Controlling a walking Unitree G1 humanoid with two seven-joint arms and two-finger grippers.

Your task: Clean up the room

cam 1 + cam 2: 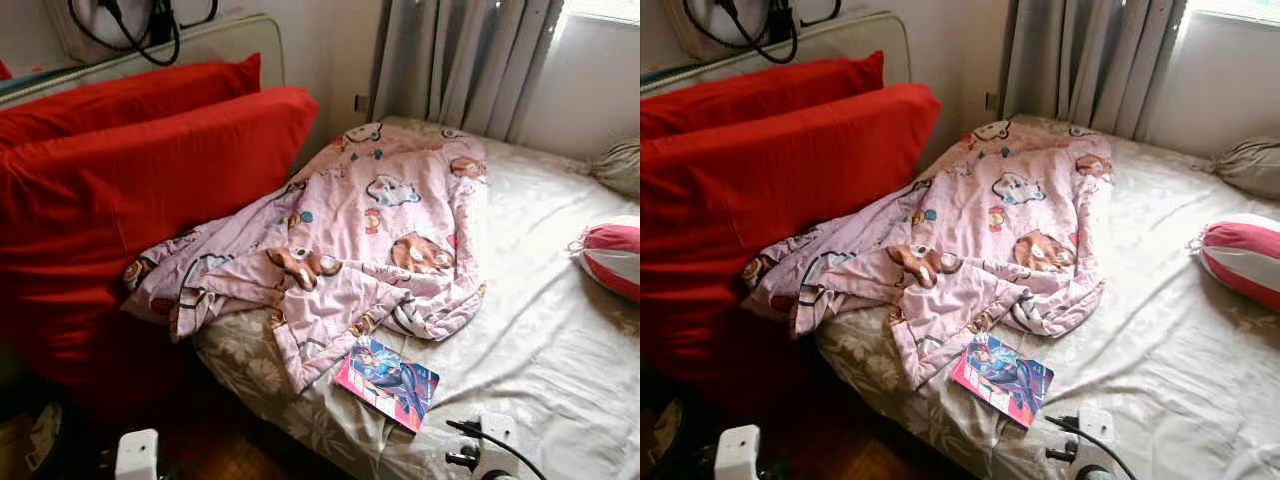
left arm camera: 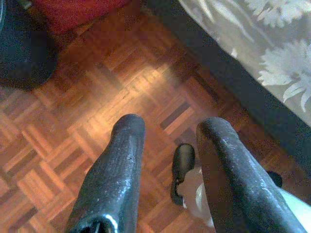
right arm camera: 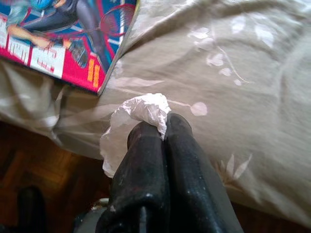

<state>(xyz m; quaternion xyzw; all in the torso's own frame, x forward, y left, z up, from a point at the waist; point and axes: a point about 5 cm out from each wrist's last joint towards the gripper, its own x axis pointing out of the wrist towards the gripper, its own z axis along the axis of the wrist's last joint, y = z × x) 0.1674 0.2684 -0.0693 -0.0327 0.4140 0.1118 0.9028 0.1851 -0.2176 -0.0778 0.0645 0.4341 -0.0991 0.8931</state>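
Note:
My right gripper (image 3: 163, 127) is shut on a crumpled white tissue (image 3: 138, 109), held just above the bed's near edge beside a colourful comic book (image 3: 58, 34). The comic book (image 1: 386, 381) lies flat on the beige floral sheet (image 1: 540, 330), just in front of a rumpled pink cartoon blanket (image 1: 370, 230). My left gripper (image 2: 167, 128) hangs open with nothing between its fingers, over the parquet floor (image 2: 73, 121) next to the bed.
Two big red pillows (image 1: 130, 190) lean against the headboard on the left. A red-and-white striped cushion (image 1: 612, 255) lies at the bed's right side. Grey curtains (image 1: 460, 60) hang behind. A dark object (image 2: 19, 48) sits on the floor near the red bedding.

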